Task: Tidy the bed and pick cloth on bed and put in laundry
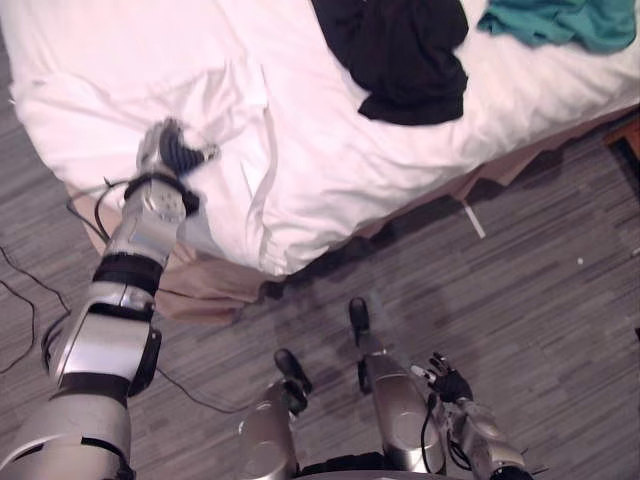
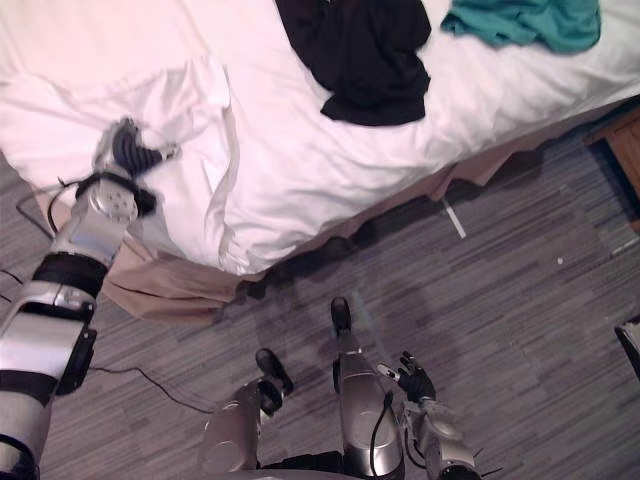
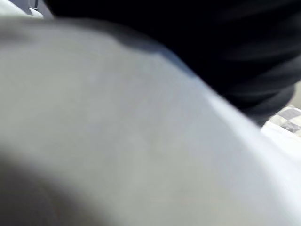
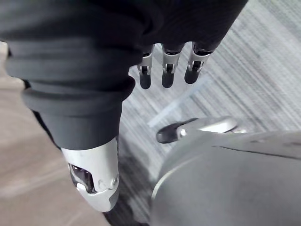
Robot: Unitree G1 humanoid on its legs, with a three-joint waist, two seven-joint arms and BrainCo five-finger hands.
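Grey floor [image 1: 520, 290] nearest: right hand [image 1: 448, 383] hanging low over it, fingers loose, gripping nothing, idling. Left hand [image 1: 172, 150] reaching onto rumpled white sheet [image 1: 240, 110] at corner of bed [image 1: 100, 40], probably for smoothing; finger curl hidden, cannot tell. Beyond, black cloth [image 1: 405, 55] and teal cloth [image 1: 560, 22] lying on top, awaiting laundry.

The sheet [image 1: 330, 150] over the bed was plain white. One cloth [image 1: 405, 55] on it was solid black, and the other cloth [image 1: 560, 22] was teal, both without pattern. The bed skirt [image 1: 205, 285] was beige. The floor [image 1: 520, 290] was grey, streaked with fine darker lines. The left hand [image 1: 170, 150] and right hand [image 1: 450, 383] were silver under dark ribbed covers.
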